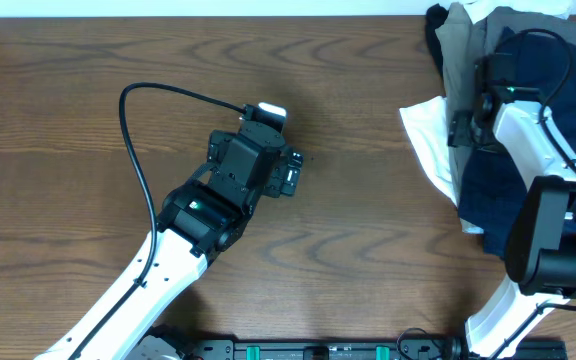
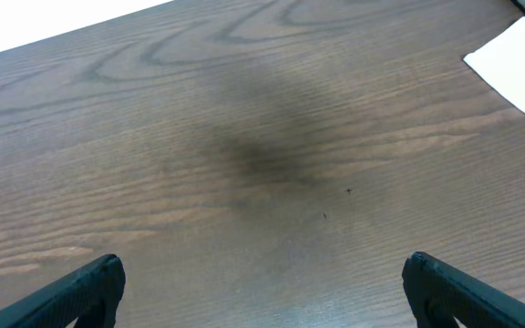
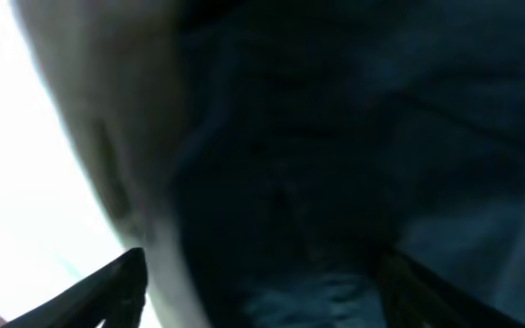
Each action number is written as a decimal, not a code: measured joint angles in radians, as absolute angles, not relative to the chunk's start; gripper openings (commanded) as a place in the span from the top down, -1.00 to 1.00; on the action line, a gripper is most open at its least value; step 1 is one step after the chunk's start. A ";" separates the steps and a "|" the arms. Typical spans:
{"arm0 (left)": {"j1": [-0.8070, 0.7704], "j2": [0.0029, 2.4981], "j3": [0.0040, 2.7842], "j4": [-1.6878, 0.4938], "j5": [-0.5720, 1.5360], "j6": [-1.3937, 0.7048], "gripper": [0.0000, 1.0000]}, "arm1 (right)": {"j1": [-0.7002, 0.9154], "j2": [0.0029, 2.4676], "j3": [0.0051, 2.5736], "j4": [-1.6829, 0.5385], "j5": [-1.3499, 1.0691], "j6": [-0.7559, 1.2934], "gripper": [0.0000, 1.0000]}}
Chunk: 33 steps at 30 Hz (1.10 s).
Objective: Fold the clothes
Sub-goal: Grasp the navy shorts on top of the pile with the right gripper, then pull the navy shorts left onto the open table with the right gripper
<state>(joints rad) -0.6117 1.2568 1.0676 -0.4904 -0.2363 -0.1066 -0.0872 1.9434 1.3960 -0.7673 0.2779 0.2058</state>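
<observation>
The left pincer [image 2: 262, 296] hangs high over the brown wooden desk [image 2: 244, 137]. Its two black fingers [image 2: 80, 292] are wide apart, with only bare wood between them. The right pincer [image 3: 262, 292] is over the clothes, and its dark fingers [image 3: 108, 282] are apart too. That view is very blurry, so I cannot tell if the tips touch the cloth. It shows dark blue cloth up close and a pale patch on one side.

From above, the right pincer's tips are hidden under its own white and black arm [image 1: 538, 190]. The arm also covers a big part of the heap.

The clothes lie in a heap on the right side of the desk, from about the middle to the far edge. Nearest is the big dark blue crinkled garment [image 1: 480, 190]. Its long side runs from near to far, and the edge of the picture cuts off its right part. A flat white cloth [image 1: 426, 135] sticks out from under it toward the middle of the desk. Farther back lies a grey cloth [image 1: 463, 50]. A black cloth [image 1: 435, 25] peeks out at the far edge. Their shapes are hard to make out.
</observation>
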 measured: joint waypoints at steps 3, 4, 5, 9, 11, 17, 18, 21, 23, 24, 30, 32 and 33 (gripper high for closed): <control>-0.612 1.257 1.068 -0.491 -0.236 -0.107 -0.96 | -0.108 1.943 1.396 -0.772 0.289 0.208 -0.39; -0.612 1.257 1.068 -0.491 -0.236 -0.107 -0.96 | -0.114 1.943 1.396 -0.774 0.289 0.208 -0.35; -0.612 1.257 1.068 -0.491 -0.236 -0.107 -0.96 | -0.118 1.943 1.396 -0.778 0.289 0.208 -0.25; -0.612 1.257 1.068 -0.491 -0.236 -0.107 -0.96 | -0.131 1.943 1.396 -0.782 0.292 0.205 0.47; -0.612 1.257 1.068 -0.491 -0.236 -0.107 -0.96 | -0.133 1.943 1.396 -0.782 0.289 0.205 0.85; -0.612 1.257 1.068 -0.491 -0.236 -0.107 -0.96 | -0.133 1.943 1.396 -0.782 0.276 0.208 0.98; -0.612 1.257 1.068 -0.491 -0.236 -0.107 -0.96 | -0.133 1.943 1.396 -0.784 0.263 0.208 0.98; -0.612 1.256 1.068 -0.489 -0.236 -0.107 -0.96 | -0.134 1.943 1.417 -0.809 0.193 0.197 0.98; -0.612 1.254 1.068 -0.485 -0.236 -0.107 -0.96 | -0.133 1.934 1.454 -0.833 0.121 0.184 0.98; -0.612 1.251 1.068 -0.482 -0.236 -0.107 -0.96 | -0.130 1.925 1.478 -0.840 0.083 0.178 0.98; -0.612 1.177 1.068 -0.467 -0.236 -0.107 -0.96 | 0.001 1.825 1.649 -0.798 -0.070 0.171 0.98; -0.612 1.148 1.068 -0.468 -0.236 -0.107 -0.96 | 0.077 1.797 1.686 -0.754 -0.098 0.172 0.98; -0.612 1.139 1.068 -0.469 -0.236 -0.107 -0.96 | 0.120 1.788 1.695 -0.721 -0.110 0.176 0.98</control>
<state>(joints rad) -0.6117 1.1389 1.0676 -0.4694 -0.2363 -0.1066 0.1204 1.7878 1.6951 -0.7208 -0.1104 0.1764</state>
